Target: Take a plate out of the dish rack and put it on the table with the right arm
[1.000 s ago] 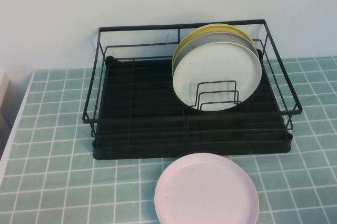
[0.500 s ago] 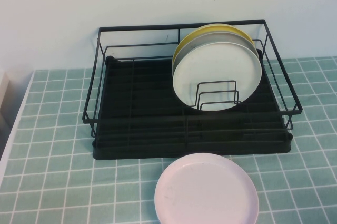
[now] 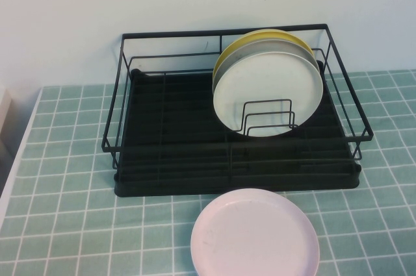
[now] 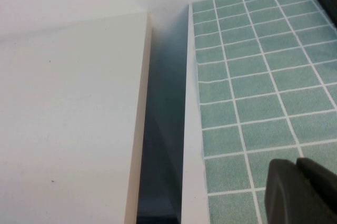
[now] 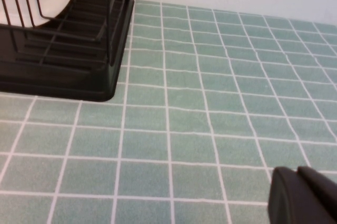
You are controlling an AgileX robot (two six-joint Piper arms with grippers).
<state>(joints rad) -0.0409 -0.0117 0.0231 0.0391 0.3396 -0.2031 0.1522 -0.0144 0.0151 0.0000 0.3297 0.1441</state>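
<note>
A: Item one, the plate?

B: Plate (image 3: 255,233), pale pink, lying flat on the table (image 3: 65,185) by the near edge, just in front of the dish rack (image 3: 169,152) and apart from it. Part of its near rim runs out of the high view.

A: The rack itself?

B: Black wire frame on a black base tray, standing toward the far edge of the tabletop against the wall. In its right half three plates stand on edge among the wire dividers (image 3: 268,117): off-white plate (image 3: 268,87) in front, a grey-edged plate (image 3: 305,47) behind it, yellow plate (image 3: 250,41) at the back. The rack's left half holds no dishes.

A: Right gripper?

B: Right gripper (image 5: 304,196), only a black corner of it shows in its wrist view, hovering over bare tiles beside a corner of the rack (image 5: 63,50). Its fingers are together.

A: Left gripper?

B: Left gripper (image 4: 301,191), likewise a black corner only, over the tiles near the left edge of the table, where a dark gap separates the tabletop from a white panel (image 4: 68,118). Its fingers are together too. Neither arm shows in the high view.
</note>
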